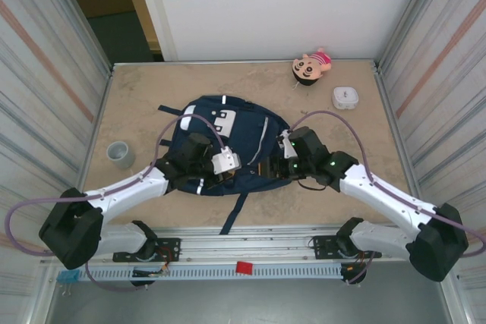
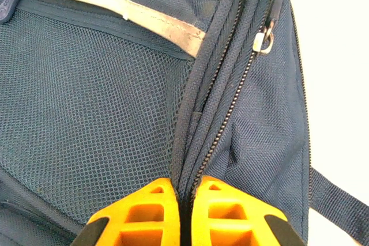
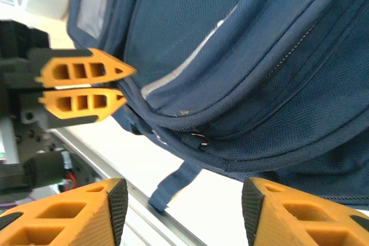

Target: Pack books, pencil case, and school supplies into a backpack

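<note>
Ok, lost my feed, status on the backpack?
Left gripper shut on backpack zipper seam. Right gripper open, just beside. Doll, white box far back, out of the way.

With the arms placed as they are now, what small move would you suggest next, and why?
Probably bring the right gripper forward onto the zipper pull and close on it. The left gripper is shut on the backpack at its zipper seam, bracing it; the zip looks open past the pull, and the right jaws stand open just short of the fabric.
</note>
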Motion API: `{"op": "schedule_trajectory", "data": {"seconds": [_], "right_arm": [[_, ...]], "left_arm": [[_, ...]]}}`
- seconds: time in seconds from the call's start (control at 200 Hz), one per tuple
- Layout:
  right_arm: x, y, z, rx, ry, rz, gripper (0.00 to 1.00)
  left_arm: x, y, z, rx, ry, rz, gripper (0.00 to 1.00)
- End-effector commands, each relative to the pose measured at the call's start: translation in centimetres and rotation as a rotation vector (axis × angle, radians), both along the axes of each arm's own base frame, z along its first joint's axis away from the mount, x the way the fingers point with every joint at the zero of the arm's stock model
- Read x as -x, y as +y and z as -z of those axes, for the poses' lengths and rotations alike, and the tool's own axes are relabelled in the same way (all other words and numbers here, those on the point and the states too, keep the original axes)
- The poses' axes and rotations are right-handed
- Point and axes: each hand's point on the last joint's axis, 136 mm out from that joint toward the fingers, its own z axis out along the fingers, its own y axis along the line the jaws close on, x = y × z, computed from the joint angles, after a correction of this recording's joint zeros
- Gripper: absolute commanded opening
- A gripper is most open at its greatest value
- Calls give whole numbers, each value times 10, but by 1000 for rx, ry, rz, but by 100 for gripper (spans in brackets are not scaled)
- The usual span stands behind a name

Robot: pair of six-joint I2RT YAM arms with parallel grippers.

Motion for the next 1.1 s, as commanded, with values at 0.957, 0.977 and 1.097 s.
{"op": "schedule_trajectory", "data": {"seconds": [0.957,0.977,1.097], "right_arm": [[-43,-14,31,390,-129,87,2],[-43,-18,31,390,-124,94,2],[-45,-35,30,358,-107,113,1]], "left_arm": [[-1,2,-30,116,30,-22,0],[-2,2,-30,113,29,-24,0],[-1,6,-31,117,28,-31,0]]}}
